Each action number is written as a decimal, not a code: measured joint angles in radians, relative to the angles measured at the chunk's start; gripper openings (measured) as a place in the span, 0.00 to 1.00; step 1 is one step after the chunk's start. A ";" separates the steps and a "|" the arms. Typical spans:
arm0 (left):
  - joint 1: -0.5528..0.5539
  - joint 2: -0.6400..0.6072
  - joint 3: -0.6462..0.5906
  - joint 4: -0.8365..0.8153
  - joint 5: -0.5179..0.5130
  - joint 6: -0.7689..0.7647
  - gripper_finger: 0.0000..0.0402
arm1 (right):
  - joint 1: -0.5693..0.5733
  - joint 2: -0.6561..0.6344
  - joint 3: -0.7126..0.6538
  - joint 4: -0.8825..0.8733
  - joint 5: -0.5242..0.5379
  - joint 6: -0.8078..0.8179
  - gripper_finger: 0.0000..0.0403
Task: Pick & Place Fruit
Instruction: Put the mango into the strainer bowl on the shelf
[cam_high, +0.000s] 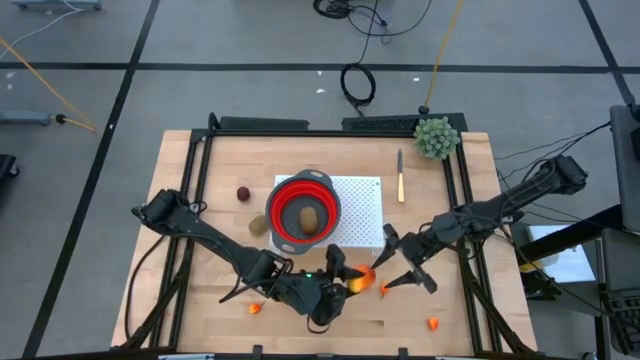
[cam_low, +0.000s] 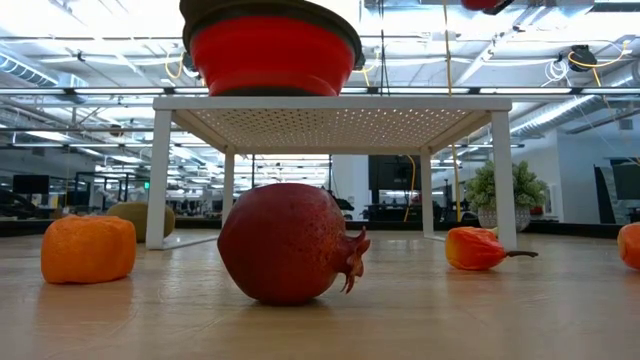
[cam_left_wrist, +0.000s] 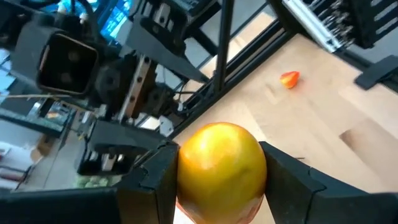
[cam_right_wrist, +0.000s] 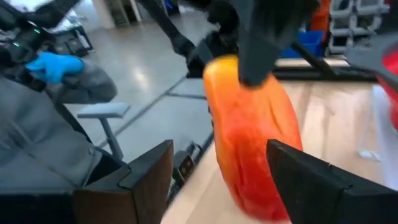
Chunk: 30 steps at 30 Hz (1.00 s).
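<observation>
Red-orange oblong toy fruit (cam_high: 358, 282) at lower centre of high view, pinched between left gripper (cam_high: 338, 284) fingers; right gripper (cam_high: 397, 262) just beside it, jaws spread around the same piece. Likely mid-handover, left to right. Next: close right, release left, carry to red collapsible bowl (cam_high: 304, 211) on white perforated stand (cam_high: 366, 208), brown kiwi-like oval (cam_high: 309, 215) already inside

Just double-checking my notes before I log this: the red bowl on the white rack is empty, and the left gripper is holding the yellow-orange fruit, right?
Not quite. The red bowl on the white rack is not empty: the high view shows a brown kiwi-like fruit lying inside it. The rest stands: the left gripper is holding the yellow-orange fruit between its fingers.
</observation>
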 joint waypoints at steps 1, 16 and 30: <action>-0.001 0.000 0.000 0.001 -0.013 -0.001 0.46 | 0.000 -0.013 0.000 -0.027 0.002 0.000 0.60; 0.012 -0.038 0.000 0.067 -0.077 -0.136 0.46 | 0.032 -0.057 0.000 -0.289 0.159 -0.061 0.22; 0.082 -0.184 0.000 0.033 -0.137 -0.492 0.46 | 0.149 -0.057 0.000 -0.418 0.278 -0.129 0.01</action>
